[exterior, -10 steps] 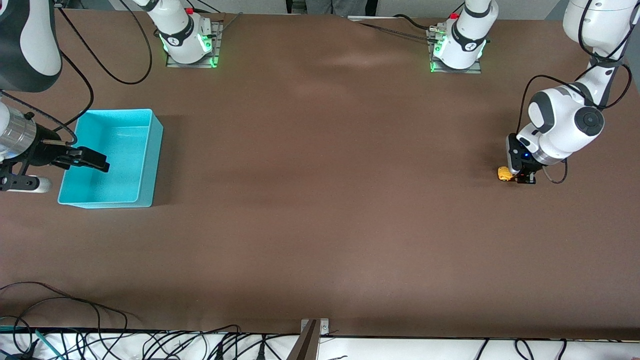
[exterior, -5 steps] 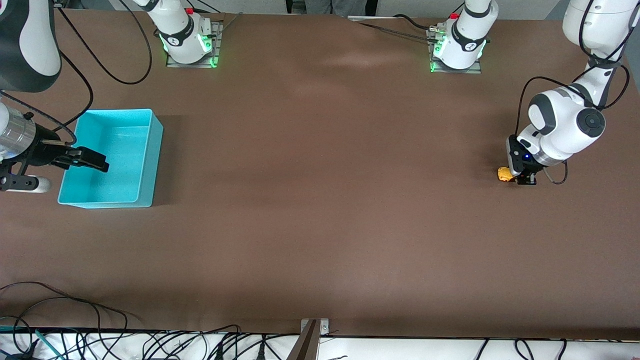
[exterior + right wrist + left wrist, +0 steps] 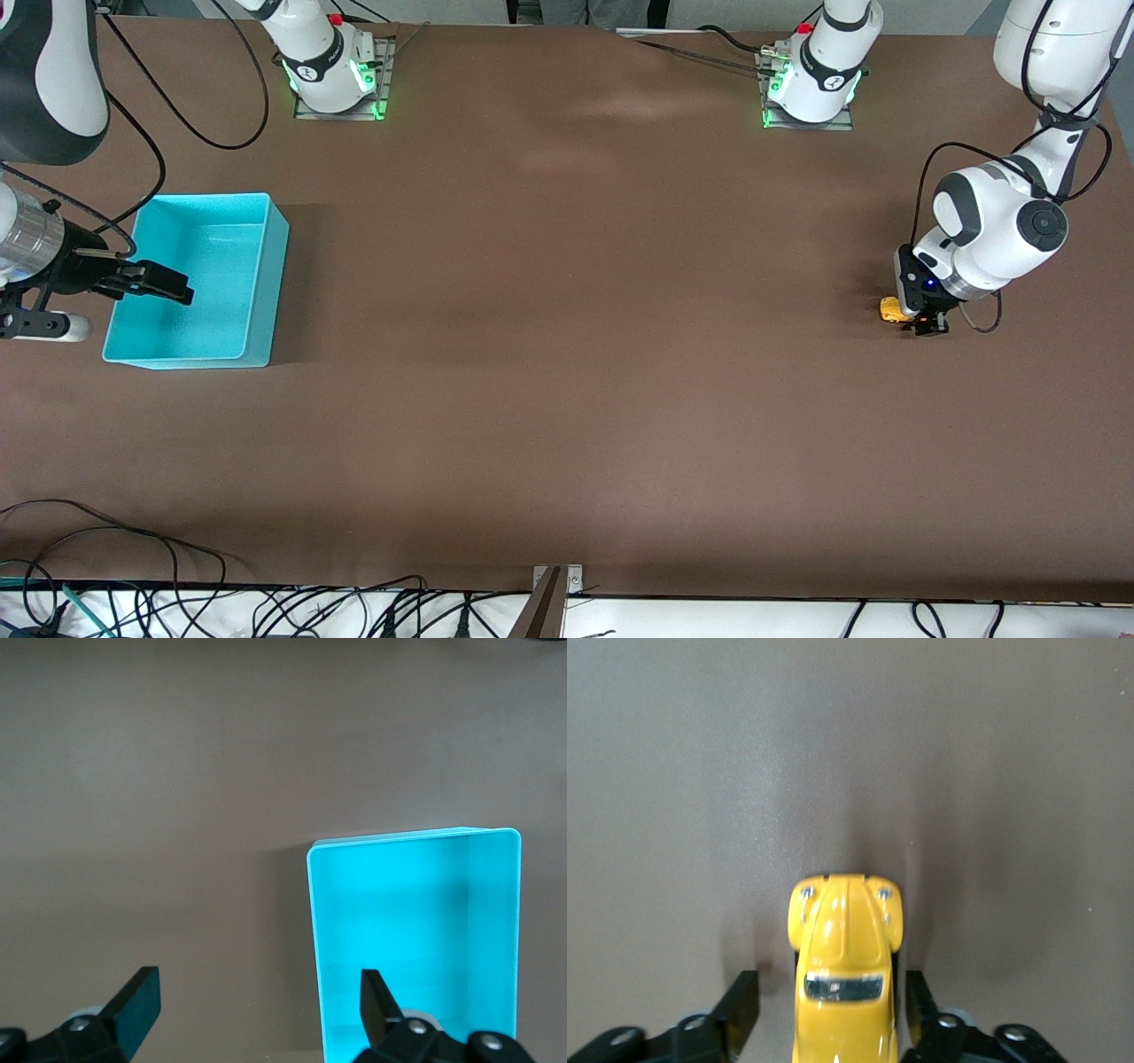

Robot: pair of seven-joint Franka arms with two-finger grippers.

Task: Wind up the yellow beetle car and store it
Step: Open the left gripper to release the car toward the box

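The yellow beetle car [image 3: 889, 308] sits on the brown table at the left arm's end. In the left wrist view the car [image 3: 846, 974] lies between my left gripper's fingers [image 3: 744, 1005], with a gap on one side. My left gripper [image 3: 923, 322] is low at the table, open around the car. My right gripper [image 3: 168, 288] is open and empty, and hovers over the edge of the turquoise bin [image 3: 266, 266] at the right arm's end. The bin [image 3: 312, 904] is empty in the right wrist view, under my right gripper [image 3: 257, 992].
Both arm bases [image 3: 332, 75] stand along the table edge farthest from the front camera. Cables [image 3: 133, 567] lie along the nearest edge. The wide brown tabletop [image 3: 567, 354] stretches between the car and the bin.
My left gripper and wrist have shifted slightly, staying around the car. The right arm has not moved.
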